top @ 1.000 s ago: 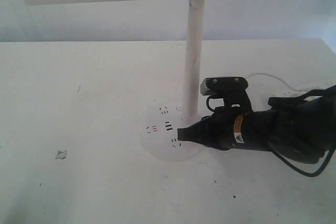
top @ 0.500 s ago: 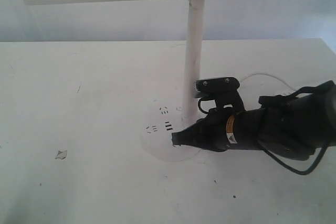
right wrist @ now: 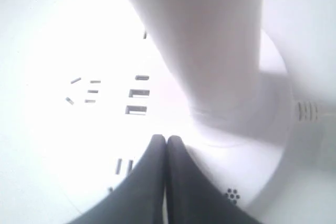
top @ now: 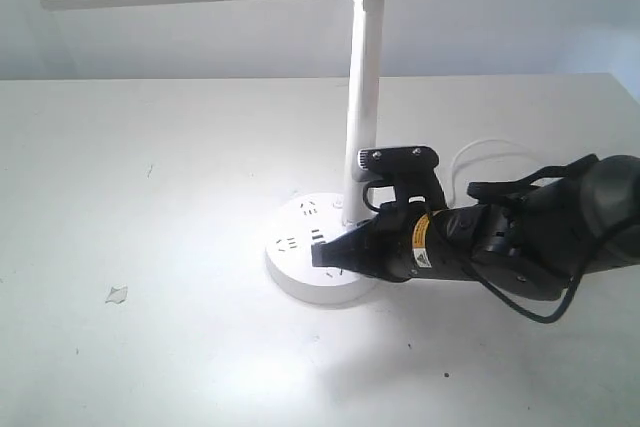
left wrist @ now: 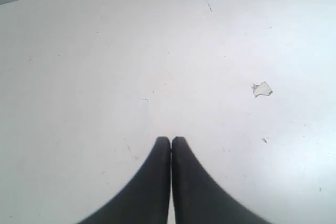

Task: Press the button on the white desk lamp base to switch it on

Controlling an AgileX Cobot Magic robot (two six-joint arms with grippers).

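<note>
Right gripper (top: pixel 318 257) clenched, reaching down aslant, tip seemingly on white desk lamp base (top: pixel 290 279); left gripper (left wrist: pixel 170 140) clenched.

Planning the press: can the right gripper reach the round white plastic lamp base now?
Likely yes: the shut right gripper is over the round white lamp base, beside its slim white pole, nothing between.

right pincer (top: pixel 318 257) covers pt of lamp base (top: pixel 298 285) (glare-washed).
</note>
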